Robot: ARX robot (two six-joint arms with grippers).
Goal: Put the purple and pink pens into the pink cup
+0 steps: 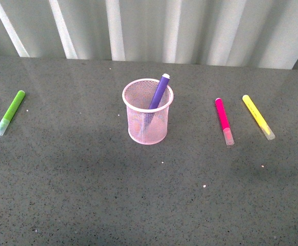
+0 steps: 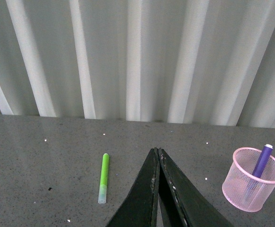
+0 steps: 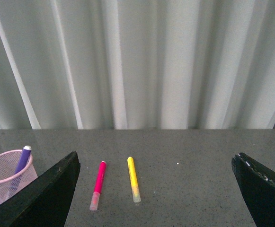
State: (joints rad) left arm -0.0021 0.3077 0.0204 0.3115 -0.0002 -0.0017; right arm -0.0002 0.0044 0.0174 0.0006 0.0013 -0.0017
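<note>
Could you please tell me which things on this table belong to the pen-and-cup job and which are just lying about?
Part of the job:
pink cup, upright
purple pen, already standing in the cup
pink pen, lying on the table right of it

Just lying about:
lime green marker, far left
yellow marker, beside the pink pen

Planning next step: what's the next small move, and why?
Probably bring the right gripper down over the pink pen. It lies flat right of the pink cup, beside the yellow marker; the purple pen is already inside, and that gripper's jaws stand open.
</note>
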